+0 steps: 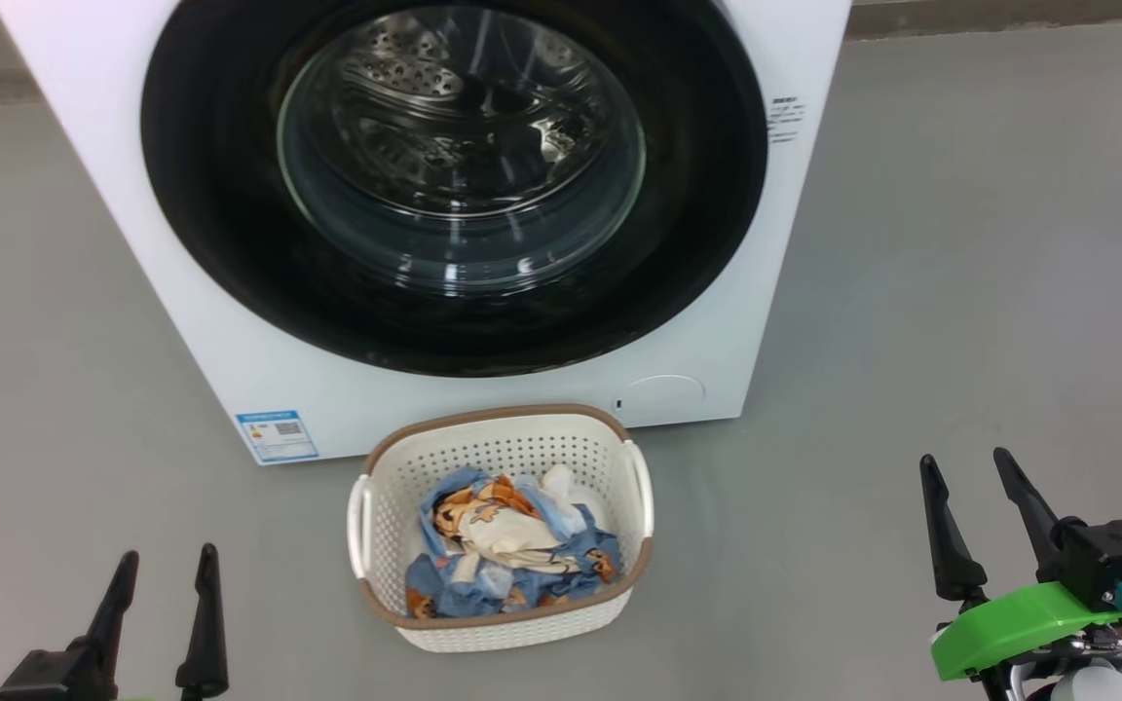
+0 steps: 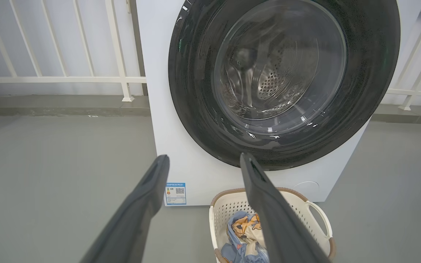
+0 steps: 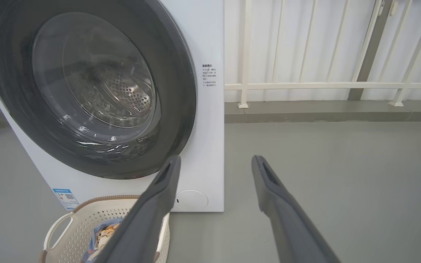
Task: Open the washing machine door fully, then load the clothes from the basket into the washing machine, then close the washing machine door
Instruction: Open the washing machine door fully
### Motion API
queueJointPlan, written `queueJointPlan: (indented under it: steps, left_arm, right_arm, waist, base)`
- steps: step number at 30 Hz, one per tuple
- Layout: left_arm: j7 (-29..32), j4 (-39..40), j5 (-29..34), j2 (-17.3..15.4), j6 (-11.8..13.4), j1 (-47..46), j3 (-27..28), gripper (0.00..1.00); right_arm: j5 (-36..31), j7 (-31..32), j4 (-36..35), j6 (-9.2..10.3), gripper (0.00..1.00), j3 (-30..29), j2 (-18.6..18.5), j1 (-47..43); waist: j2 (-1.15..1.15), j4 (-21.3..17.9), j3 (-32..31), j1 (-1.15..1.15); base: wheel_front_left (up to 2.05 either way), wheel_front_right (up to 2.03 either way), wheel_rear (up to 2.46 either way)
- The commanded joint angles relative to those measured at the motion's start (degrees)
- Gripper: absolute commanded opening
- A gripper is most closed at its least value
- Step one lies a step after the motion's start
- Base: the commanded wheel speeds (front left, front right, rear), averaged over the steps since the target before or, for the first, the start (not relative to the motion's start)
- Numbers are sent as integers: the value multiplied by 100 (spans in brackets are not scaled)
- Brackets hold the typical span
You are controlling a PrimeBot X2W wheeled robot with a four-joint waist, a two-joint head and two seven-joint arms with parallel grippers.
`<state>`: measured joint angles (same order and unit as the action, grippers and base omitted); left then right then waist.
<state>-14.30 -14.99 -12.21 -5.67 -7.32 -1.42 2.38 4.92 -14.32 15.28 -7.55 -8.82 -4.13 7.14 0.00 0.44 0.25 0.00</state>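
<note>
Left gripper (image 1: pixel 168 552), lower left: fingers apart, holding nothing. Centre: the washing machine (image 1: pixel 795 243), blue label (image 1: pixel 277 435) low on its front, the washing machine door (image 1: pixel 220 195) shut flat. The basket (image 1: pixel 503 414) stands on the grey floor (image 1: pixel 960 292) just before the machine, below the door, the clothes (image 1: pixel 507 545) heaped inside. Right gripper (image 1: pixel 964 457), lower right: fingers spread, empty.

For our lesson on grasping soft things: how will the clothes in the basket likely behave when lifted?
The clothes lie crumpled in folds, so probably floppy. The bundle looks small and thin, so likely light. Loose layers might slip back into the basket.
</note>
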Motion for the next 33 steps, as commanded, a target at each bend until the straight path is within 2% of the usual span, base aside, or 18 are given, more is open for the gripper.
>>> queueJointPlan:
  steps: [1,19,23,33]
  left_arm:
    - [-70,139,44,-98,-17,-199,206,100]
    - [-70,195,10,-75,-17,-231,241,100]
    - [-70,349,83,-26,-17,-223,379,100]
    - [-70,319,37,-2,-17,-183,305,100]
  right_arm:
    - [49,-68,-161,6,100,100,-57,211]
    - [71,-68,-176,6,100,83,-45,227]
    - [90,-68,-220,6,100,68,-41,233]
    - [111,-68,-234,6,100,100,-53,216]
  waist:
    - [0,-1,2,0]
    - [0,-11,47,0]
    - [0,-1,61,0]
    - [0,31,34,0]
  base:
    - [103,103,-207]
    - [80,79,-159]
    - [41,41,-83]
    - [5,5,-10]
